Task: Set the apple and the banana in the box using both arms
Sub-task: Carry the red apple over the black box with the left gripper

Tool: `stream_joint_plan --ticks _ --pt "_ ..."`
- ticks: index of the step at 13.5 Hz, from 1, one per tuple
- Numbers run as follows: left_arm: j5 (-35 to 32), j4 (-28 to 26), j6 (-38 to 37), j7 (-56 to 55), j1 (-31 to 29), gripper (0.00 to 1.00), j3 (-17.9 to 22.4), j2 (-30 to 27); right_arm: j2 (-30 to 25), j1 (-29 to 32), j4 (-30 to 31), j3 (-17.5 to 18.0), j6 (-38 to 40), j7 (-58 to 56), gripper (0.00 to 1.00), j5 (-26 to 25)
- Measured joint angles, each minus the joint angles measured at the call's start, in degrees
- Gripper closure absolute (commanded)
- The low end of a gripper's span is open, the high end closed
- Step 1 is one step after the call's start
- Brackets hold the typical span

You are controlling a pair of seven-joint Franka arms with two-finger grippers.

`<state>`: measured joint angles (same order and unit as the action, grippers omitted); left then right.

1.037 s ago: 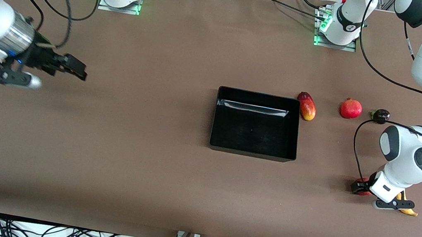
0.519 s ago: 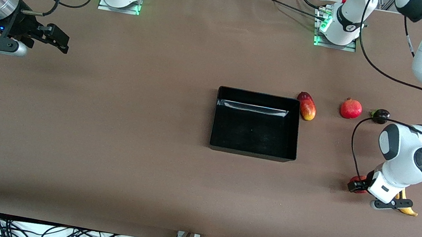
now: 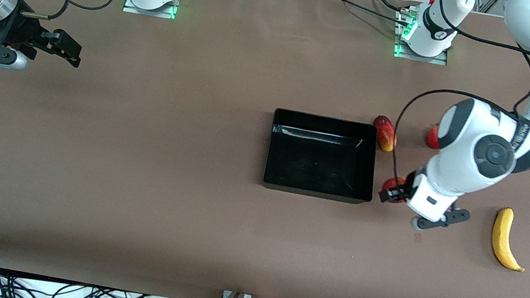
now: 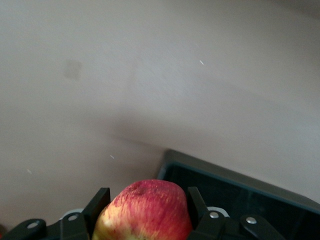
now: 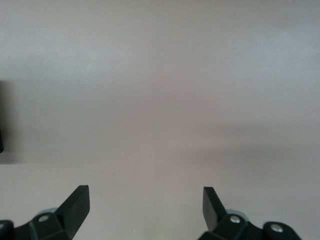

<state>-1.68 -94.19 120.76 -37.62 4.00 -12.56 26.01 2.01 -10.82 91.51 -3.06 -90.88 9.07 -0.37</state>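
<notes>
I had the left tool clamped on the apple and hanging just beside the box, at the wall toward the left arm's end of the desk. A second earlier that tool sat low over the banana's end of the desk with the apple in its grip; it had since risen and swung across to the box edge. In the left wrist view the apple filled the gap between the fingers, with a corner of the box below. The banana, uncovered by that move, lay alone on the desk, well apart from the box. The mango stayed beside the box's upper corner. My right tool, jaws wide and empty, waited over bare desk at the right arm's end. By my reckoning the apple was one short carry from release; the banana remained untouched.
</notes>
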Motion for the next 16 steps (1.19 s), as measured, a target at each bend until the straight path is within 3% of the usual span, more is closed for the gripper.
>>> stream_joint_plan --ticks 8,16 --pt "-4.27 -1.03 5.4 -21.77 15.76 1.0 -0.94 7.94 2.33 0.15 -0.16 0.49 -1.44 0.0 0.0 -1.82" --pt "-9.83 -9.83 13.89 -31.23 18.68 1.0 -2.85 9.48 2.4 0.16 -0.86 0.53 -1.51 0.0 0.0 -1.82"
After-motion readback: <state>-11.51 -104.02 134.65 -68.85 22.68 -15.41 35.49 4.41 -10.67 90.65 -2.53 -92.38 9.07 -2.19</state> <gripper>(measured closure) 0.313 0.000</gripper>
